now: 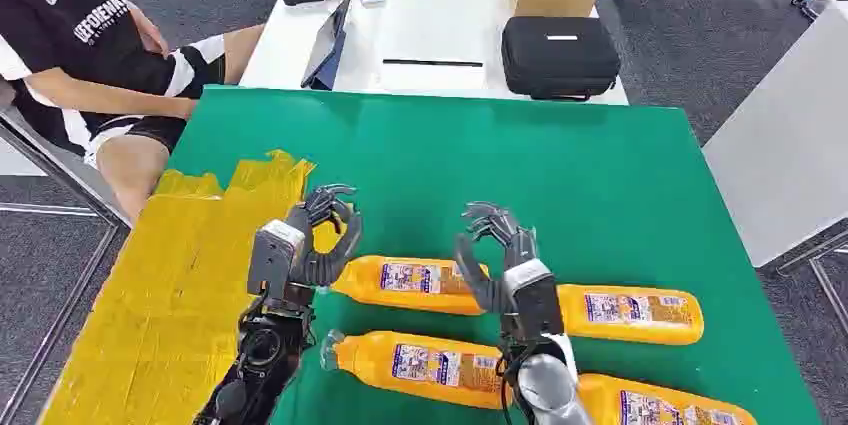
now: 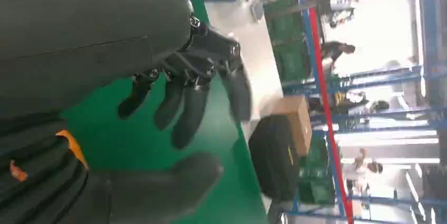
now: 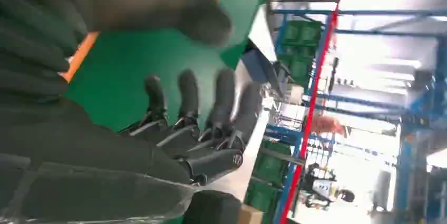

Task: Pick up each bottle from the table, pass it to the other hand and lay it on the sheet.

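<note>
— Four orange bottles [image 1: 415, 285] [image 1: 420, 360] [image 1: 630, 313] lying on the green table [image 1: 560, 165], clustered near six o'clock; yellow sheet [image 1: 170, 285] at eight.

— And the hands?

— Left hand [image 1: 320, 235] raised beside the sheet, fingers spread, holding nothing. Right hand [image 1: 500, 255] above the upper bottles, likewise spread and empty.

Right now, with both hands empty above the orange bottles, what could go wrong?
1. The orange plastic bottles lie on their sides close together; the right hand reaching for one may nudge its neighbour, which could roll.
2. The crumpled yellow sheet overhangs the green table edge; a bottle laid near that edge might slide off.
3. The left hand is open near the first bottle's cap.
</note>
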Available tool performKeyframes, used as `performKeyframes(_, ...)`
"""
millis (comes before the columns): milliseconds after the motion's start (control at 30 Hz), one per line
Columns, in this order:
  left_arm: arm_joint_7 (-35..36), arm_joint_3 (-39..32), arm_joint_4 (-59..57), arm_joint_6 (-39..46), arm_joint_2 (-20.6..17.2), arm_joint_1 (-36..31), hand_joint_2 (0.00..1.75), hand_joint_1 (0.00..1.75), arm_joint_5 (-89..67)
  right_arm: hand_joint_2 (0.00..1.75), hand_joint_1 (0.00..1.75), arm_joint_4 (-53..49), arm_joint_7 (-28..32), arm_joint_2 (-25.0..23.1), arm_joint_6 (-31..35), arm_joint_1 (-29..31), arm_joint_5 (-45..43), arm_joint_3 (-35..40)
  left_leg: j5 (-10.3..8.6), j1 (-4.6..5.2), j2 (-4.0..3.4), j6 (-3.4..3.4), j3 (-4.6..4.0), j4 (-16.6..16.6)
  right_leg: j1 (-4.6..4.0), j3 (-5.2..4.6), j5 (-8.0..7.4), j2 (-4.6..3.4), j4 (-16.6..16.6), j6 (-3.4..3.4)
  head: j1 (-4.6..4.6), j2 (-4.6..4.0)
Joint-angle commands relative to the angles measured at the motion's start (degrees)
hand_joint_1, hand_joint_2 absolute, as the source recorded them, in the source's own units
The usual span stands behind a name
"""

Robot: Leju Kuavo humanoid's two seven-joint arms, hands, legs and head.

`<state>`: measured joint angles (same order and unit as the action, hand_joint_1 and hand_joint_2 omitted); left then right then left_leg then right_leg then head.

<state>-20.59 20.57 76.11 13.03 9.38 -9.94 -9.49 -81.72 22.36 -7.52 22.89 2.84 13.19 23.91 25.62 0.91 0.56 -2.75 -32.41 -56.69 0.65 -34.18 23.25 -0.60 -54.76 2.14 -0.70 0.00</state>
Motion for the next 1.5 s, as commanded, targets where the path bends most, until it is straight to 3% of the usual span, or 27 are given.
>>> performKeyframes(33, 0.65, 1.63, -2.47, 0.26, -0.03, -0.81, 1.75, 0.0, 0.4, 1.75, 0.0, 6.6, -6.29, 2.96, 5.56, 3.16, 22.13, 8.76, 0.14, -0.11, -0.14, 0.22, 0.37, 0.06, -0.11, 0.36, 0.08, -0.04, 0.1, -0.09, -0.02, 0.0)
performKeyframes(200, 0.17, 0.89, -3.28, 0.41, 0.22, -1.78, 1.75, 0.0, 0.23, 1.75, 0.0, 9.13, -14.49, 3.34, 5.97, 4.52, 42.59, 12.16, 0.13, -0.12, -0.11, 0.22, 0.38, 0.04, -0.12, 0.36, 0.09, -0.01, 0.09, -0.08, -0.02, 0.0)
performKeyframes(367, 0.18, -0.3, -2.95, 0.18, 0.27, -1.93, 1.75, 0.0, 0.39, 1.75, 0.0, 10.79, -21.19, 3.68, 0.41, 5.94, 53.13, 13.68, 0.11, -0.11, -0.1, 0.2, 0.32, 0.02, -0.1, 0.31, 0.07, 0.0, 0.06, -0.07, -0.02, 0.0)
performKeyframes(633, 0.24, -3.3, 0.98, 0.56, -0.07, -0.62, 1.75, 0.0, 0.21, 1.75, 0.0, 14.87, -28.2, 3.3, -8.1, 7.02, 62.53, 13.46, 0.08, -0.1, -0.15, 0.16, 0.23, 0.04, -0.09, 0.22, 0.02, -0.09, 0.08, -0.06, -0.02, 0.0)
performKeyframes(1333, 2.4, -3.53, 2.8, 0.24, 1.02, 0.5, 1.75, 0.0, -1.07, 1.75, 0.0, 31.93, -37.41, -0.33, -11.09, 12.95, 67.37, 5.31, 0.04, -0.06, -0.08, 0.14, 0.22, 0.04, -0.05, 0.21, 0.03, -0.01, 0.05, -0.05, 0.0, 0.0)
performKeyframes(1367, 2.53, -3.33, 2.59, 0.1, 1.15, 0.38, 1.75, 0.0, -1.13, 1.75, 0.35, 33.82, -37.77, -0.66, -12.19, 13.67, 67.15, 4.44, 0.03, -0.07, -0.09, 0.11, 0.2, 0.05, -0.06, 0.19, 0.01, -0.04, 0.06, -0.04, -0.02, 0.0)
performKeyframes(1400, 2.62, -3.1, 2.43, -0.02, 1.24, 0.23, 1.75, 0.0, -1.18, 1.75, 1.34, 35.42, -38.15, -0.86, -12.77, 14.28, 67.02, 3.86, 0.07, -0.09, -0.14, 0.18, 0.29, 0.05, -0.09, 0.27, 0.03, -0.05, 0.07, -0.07, -0.02, 0.0)
performKeyframes(1500, 2.89, -2.54, 2.41, -0.18, 1.29, -0.21, 1.75, 0.0, -1.3, 1.75, 1.55, 38.81, -37.31, -1.33, -13.74, 15.39, 65.93, 2.73, 0.02, -0.07, -0.04, 0.16, 0.31, 0.05, -0.07, 0.29, 0.03, 0.06, 0.07, -0.06, -0.04, 0.0)
